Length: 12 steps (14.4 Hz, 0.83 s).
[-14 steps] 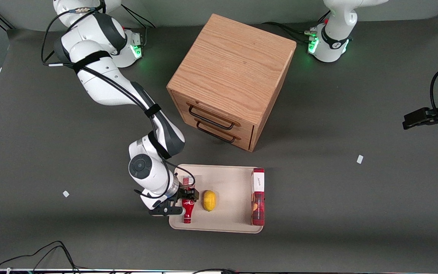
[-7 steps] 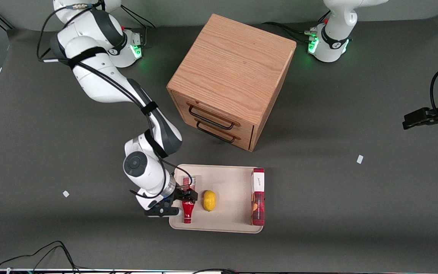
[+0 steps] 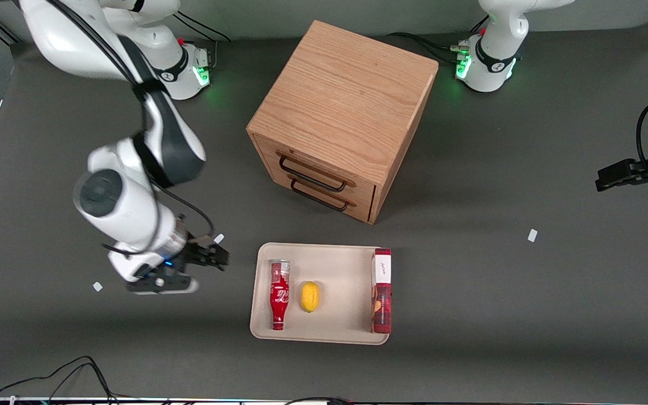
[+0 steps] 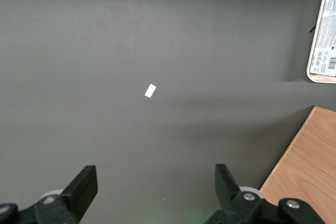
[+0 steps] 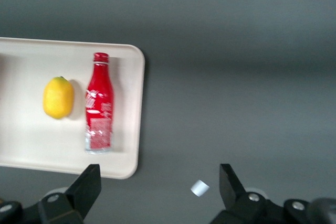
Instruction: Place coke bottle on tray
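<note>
- The coke bottle (image 3: 279, 294) lies flat on the tray (image 3: 341, 332), at the tray's end toward the working arm, with nothing gripping it.
- Its silver base is at the end nearer the cabinet (image 3: 343, 115), and its red neck points at 6 o'clock, toward the front camera.
- From the working arm's wrist camera the bottle (image 5: 99, 103) rests just inside the tray's rim (image 5: 137, 129), lengthwise along the short edge.
- A lemon (image 3: 310, 296) sits just beside the bottle, at its 3 o'clock in the front view, with a small gap between them; the wrist camera shows that gap too (image 5: 58, 97).
- A long red box (image 3: 381, 291) with a white label lies along the tray's edge toward the parked arm, well apart from the bottle.
- The gripper (image 3: 211, 257) is off the tray, above bare table, at about 9 o'clock from the tray and well apart from the bottle.
- Its two fingers are spread wide with nothing between them; the wrist camera shows one finger (image 5: 86, 183) apart from the other, with only dark table in the gap.
- A small white scrap (image 3: 219, 238) lies on the table close by the gripper, seen from the wrist as well (image 5: 199, 188).
- The cabinet stands at roughly 12 o'clock from the tray, its two drawers with dark handles (image 3: 311, 174) facing the tray.
</note>
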Motion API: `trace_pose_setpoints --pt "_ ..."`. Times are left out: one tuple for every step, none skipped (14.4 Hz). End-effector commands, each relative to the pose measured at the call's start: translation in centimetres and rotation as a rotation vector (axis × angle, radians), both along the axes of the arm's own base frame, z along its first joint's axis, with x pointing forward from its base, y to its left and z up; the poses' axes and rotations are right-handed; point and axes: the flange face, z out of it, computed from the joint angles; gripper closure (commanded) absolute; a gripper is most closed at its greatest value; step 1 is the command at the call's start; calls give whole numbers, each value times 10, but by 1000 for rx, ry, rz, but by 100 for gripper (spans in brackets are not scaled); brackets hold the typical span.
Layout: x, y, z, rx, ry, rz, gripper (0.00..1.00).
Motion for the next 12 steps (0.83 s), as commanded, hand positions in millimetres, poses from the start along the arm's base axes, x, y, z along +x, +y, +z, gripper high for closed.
trace_pose_setpoints --pt "-67 -57 62 9 11 -9 0" --pt "-84 -69 76 6 29 -17 0" --pt "-99 -83 88 7 40 -30 0" --pt "-115 -94 98 10 44 -33 0" --pt "-129 -103 109 15 45 -39 0" --pt "-142 -112 121 19 54 -48 0" --pt "-151 -122 131 19 77 -54 0" --pt "-159 -133 142 18 99 -31 0" --pt "-165 -145 148 19 116 -8 0" --pt "-171 -161 160 26 123 2 0" --pt "-175 -173 168 29 135 3 0" --pt "-178 -180 177 29 147 6 0"
